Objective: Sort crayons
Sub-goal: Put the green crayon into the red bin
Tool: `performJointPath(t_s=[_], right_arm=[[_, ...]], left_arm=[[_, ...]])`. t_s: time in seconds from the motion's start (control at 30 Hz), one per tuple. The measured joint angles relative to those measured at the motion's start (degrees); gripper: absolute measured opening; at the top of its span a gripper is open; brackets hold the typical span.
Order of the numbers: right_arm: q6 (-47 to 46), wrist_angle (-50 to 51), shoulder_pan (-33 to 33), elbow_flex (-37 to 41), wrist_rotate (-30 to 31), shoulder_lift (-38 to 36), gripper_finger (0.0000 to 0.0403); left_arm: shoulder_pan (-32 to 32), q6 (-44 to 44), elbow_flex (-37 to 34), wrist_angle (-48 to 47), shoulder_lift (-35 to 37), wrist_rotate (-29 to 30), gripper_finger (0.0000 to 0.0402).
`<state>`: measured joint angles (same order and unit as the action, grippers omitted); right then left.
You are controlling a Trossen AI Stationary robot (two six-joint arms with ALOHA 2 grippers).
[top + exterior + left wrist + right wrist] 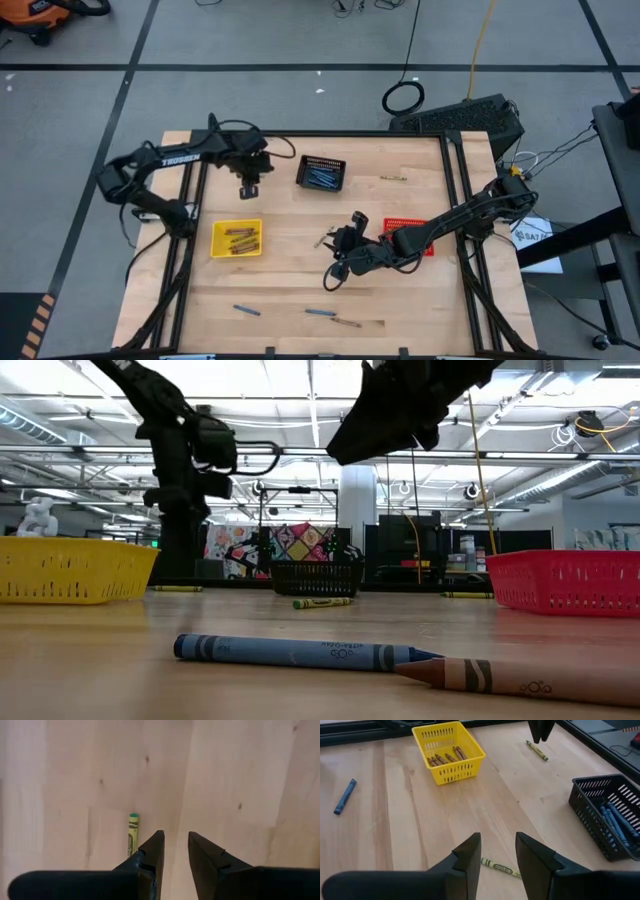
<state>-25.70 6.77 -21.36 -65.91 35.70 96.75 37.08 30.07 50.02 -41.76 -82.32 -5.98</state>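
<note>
On the table (300, 270) seen from above, three mesh baskets stand in a loose row: a yellow basket (237, 239) toward the left edge holding brown crayons, a black basket (321, 173) near the far edge holding blue ones, and a red basket (408, 226) partly under the right arm. Loose crayons remain — two blue and one brown (346, 322) along the near edge, an olive one just right of the black basket. The left gripper (248, 187) hangs beside the black basket; the right gripper (337, 262) sits mid-table. "TROSSEN" reads on the left arm.

From table height, a blue crayon (300, 652) lies tip to tip with a tan one (520, 677); an olive crayon (321, 602) lies farther back, before the black basket. Their wrapper print is too small to read.

The left wrist view shows its fingers (154, 851) spread with nothing between them, an olive crayon (132, 834) on the wood just beside one tip.

The right wrist view shows its fingers (469, 854) likewise apart and empty, poised over an olive crayon (500, 867) whose label I cannot read.

Judged from this, sorting is well along and each arm is lining up on an olive crayon. Next, each needs to descend so the fingers straddle the stick, then close — the left needing a small sideways correction first.
</note>
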Motion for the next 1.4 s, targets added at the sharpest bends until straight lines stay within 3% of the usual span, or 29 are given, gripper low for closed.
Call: performJointPath(t_s=[0.17,1.0,1.27,1.4], right_arm=[[-1.4,2.2,-0.1,0.0,0.0,0.0,0.0109],[-1.9,3.4,-0.1,0.0,0.0,0.0,0.0109],[-2.1,3.4,-0.1,0.0,0.0,0.0,0.0109],[-2.5,3.4,-0.1,0.0,0.0,0.0,0.0109]], left_arm=[[1.4,3.3,0.0,0.0,-3.5,0.4,0.0082],[10.6,3.4,0.2,5.0,-14.1,1.9,0.0081],[10.1,3.4,0.2,4.7,-14.6,1.8,0.0011],[10.0,3.4,0.2,4.5,-14.6,1.7,0.0009]])
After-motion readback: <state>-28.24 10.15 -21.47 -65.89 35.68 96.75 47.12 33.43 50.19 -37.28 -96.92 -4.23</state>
